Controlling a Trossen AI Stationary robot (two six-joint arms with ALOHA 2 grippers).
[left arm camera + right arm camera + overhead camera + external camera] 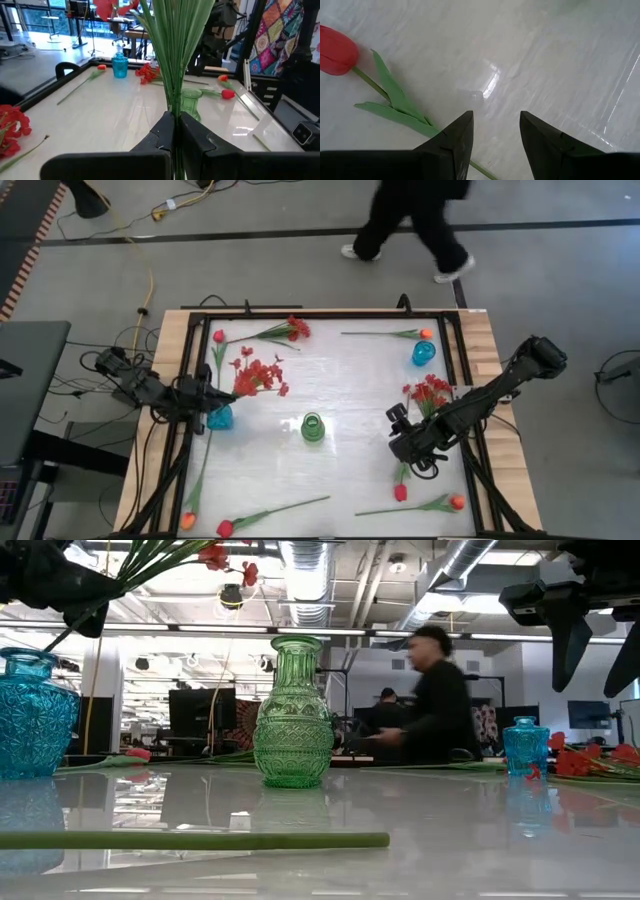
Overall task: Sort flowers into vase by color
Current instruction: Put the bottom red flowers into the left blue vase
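Sorting is being carried out but is barely begun, as far as can be judged: no flower is seen standing in the green vase [313, 427] at the middle of the table [340, 385], nor in the blue vase [424, 353] at two o'clock. A red spray [260, 375] is being held by its bundled stems in the left tool [213, 402], whose fingers are being pressed tight together on them, right over a second blue vase [220, 418] at nine o'clock — insertion there looks to be the step in hand. Left lying flat are another red spray [294, 329] and a red tulip [218, 336] near eleven o'clock, an orange tulip [426, 334] at one, a third red spray [430, 392] at three, and tulips along the six o'clock edge. The right tool [495, 135] is being held partly open and empty well above the table — a red tulip [337, 51] is lying just beside it, its stem running under the fingers.
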